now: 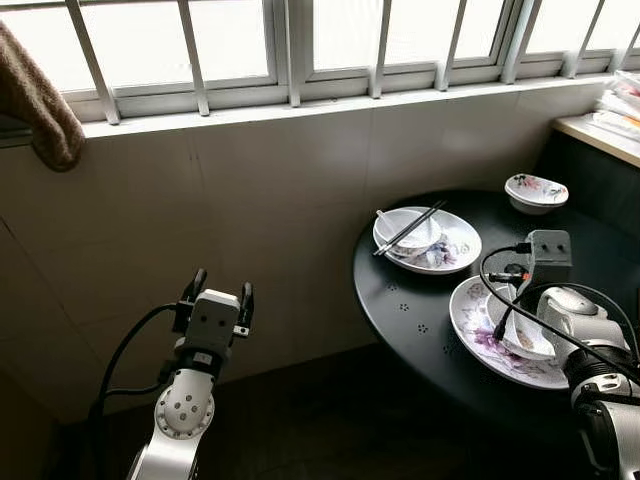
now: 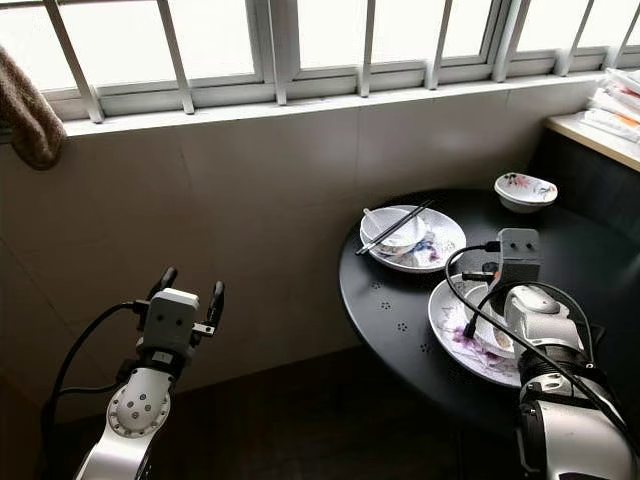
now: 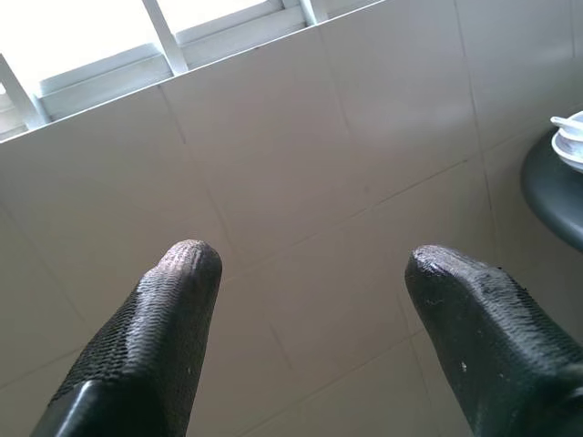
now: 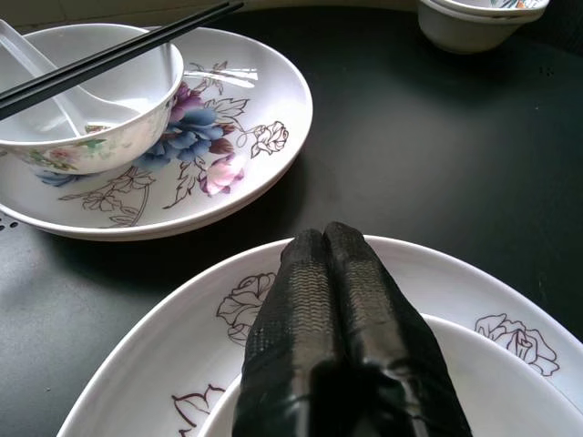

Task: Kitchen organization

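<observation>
Hovering over the round black worktop (image 1: pixel 400 300), I judge the biggest risk to be a shove: my right arm lies across the near plate (image 4: pixel 137 364), which sits close to the worktop's front edge, and a careless sweep outward could push it off onto the dark floor. The far plate (image 4: pixel 246 118) carries a bowl (image 4: pixel 100 109) with a white spoon (image 4: pixel 36 73) in it and black chopsticks (image 4: pixel 109 55) laid loose across the rim; any knock to that stack would likely roll the chopsticks off or tip the bowl. A small dish (image 1: pixel 536 191) stands well apart at the back, near the ledge, and seems safe for now. The cable (image 1: pixel 500 270) looping off my right wrist hangs near the near plate and could catch on its rim if I twist. My right jaws (image 4: pixel 326 241) are pressed together with nothing between them, pointing mostly forward and slightly down over the near plate and the smaller white dish (image 4: pixel 492 373) lying in it, just above the rim; whether they touch it I cannot tell. My left jaws (image 3: pixel 305 264) stand wide apart and hold nothing, the arm raised off to the left and facing the tiled wall (image 1: pixel 250 190) under the window, well away from the worktop.
</observation>
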